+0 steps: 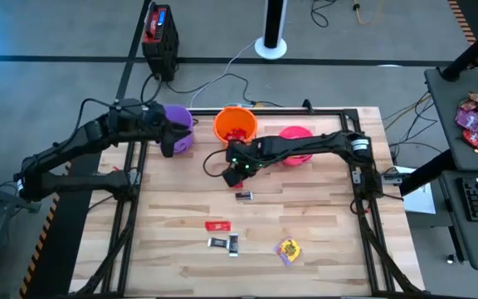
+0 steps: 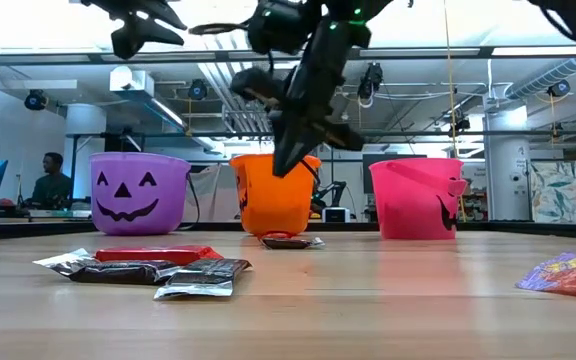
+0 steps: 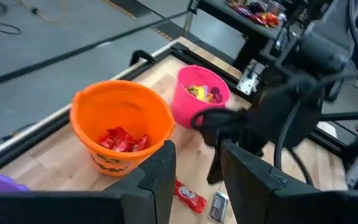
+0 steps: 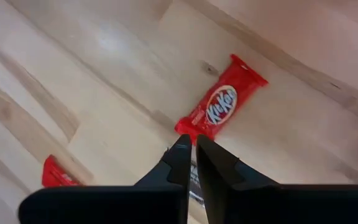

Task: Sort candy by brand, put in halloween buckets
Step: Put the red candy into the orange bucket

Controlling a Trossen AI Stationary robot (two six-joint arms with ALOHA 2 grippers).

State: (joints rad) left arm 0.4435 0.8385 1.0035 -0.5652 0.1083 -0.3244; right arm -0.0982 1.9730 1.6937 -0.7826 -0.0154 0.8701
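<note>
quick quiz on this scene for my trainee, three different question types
1. True or false: the orange bucket holds red bars.
2. Which bucket is the left pincer nearest? A purple bucket; B orange bucket; C pink bucket.
3. In a few words: which loose piece on the table lies closest to the right pincer?

Key: 1 true. 2 A. 3 the red Kit Kat bar, right at that pincer's tips in the high view.
</note>
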